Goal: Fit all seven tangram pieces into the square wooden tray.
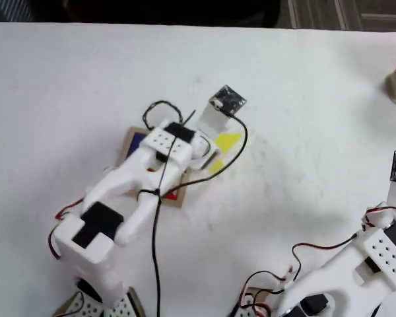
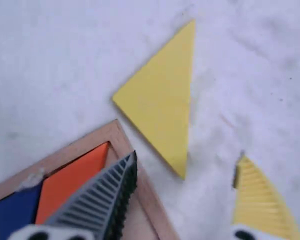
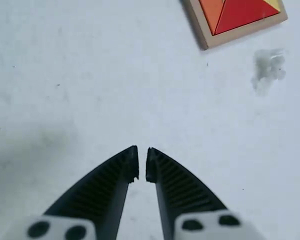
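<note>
The left arm point(image 1: 135, 181) lies stretched from lower left over the tray point(image 2: 119, 136), jaws wide and empty by the yellow triangle point(image 2: 162, 107), while the right arm point(image 1: 356, 264) holds its jaws almost closed, empty.

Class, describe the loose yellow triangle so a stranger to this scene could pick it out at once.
On the white table, find the square wooden tray. Just off one corner lies a yellow triangle. Unlike the orange piece and blue piece, it sits outside the frame, on bare table.
</note>
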Available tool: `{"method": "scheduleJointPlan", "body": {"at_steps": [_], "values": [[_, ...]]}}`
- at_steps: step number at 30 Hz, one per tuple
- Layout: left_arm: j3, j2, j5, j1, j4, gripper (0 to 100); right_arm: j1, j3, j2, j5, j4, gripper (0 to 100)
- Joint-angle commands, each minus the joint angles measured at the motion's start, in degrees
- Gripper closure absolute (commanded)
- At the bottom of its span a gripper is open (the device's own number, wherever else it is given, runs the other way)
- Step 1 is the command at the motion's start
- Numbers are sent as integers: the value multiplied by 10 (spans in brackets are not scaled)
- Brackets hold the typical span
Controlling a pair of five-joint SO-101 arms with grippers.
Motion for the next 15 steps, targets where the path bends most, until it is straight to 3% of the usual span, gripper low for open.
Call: {"method": "scheduleJointPlan", "body": {"at_steps": [1, 8, 15], "values": [[-18, -27, 20, 1, -43, 596, -7, -5, -10, 8, 7, 964], [-176, 113, 25, 6, -11, 647, -7, -4, -10, 8, 7, 964], [-448, 292, 81, 5, 103, 675, -8, -4, -10, 8, 7, 964]]}}
